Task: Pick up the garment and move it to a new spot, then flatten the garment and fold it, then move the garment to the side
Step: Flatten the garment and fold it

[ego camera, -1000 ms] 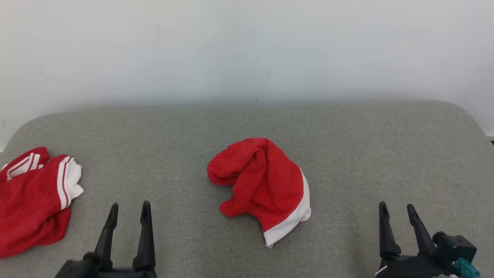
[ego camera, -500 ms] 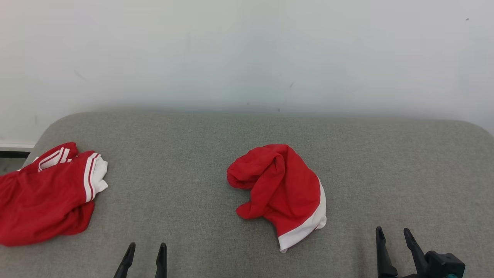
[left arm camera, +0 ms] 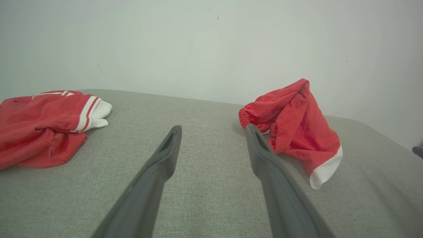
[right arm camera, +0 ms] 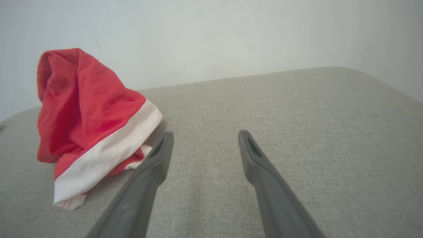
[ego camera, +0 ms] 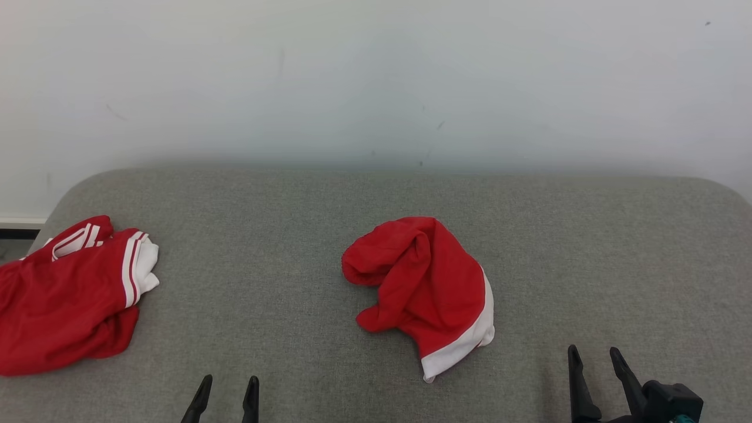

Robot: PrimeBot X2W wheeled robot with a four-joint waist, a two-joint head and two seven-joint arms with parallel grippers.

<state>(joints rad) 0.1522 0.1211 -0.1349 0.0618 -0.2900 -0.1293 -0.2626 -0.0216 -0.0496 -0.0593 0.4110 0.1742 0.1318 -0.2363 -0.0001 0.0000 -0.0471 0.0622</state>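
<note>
Head view: a crumpled red garment (ego camera: 429, 288) with a white band lies in the middle of the grey tabletop (ego camera: 282, 235). A second red shirt (ego camera: 64, 299) lies at its left edge. The left gripper (ego camera: 230, 380) and right gripper (ego camera: 593, 351) are both open and empty.
Left wrist view: the garment lies beyond the right finger.
Right wrist view: the garment lies left of the fingers.

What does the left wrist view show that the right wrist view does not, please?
Left wrist view alone of the two: the striped red-and-white garment at its left, and the open left end effector. Right wrist view alone of the two: the open right end effector. Both: the crumpled red garment with a white hem, the grey cushion and the pale wall.
</note>
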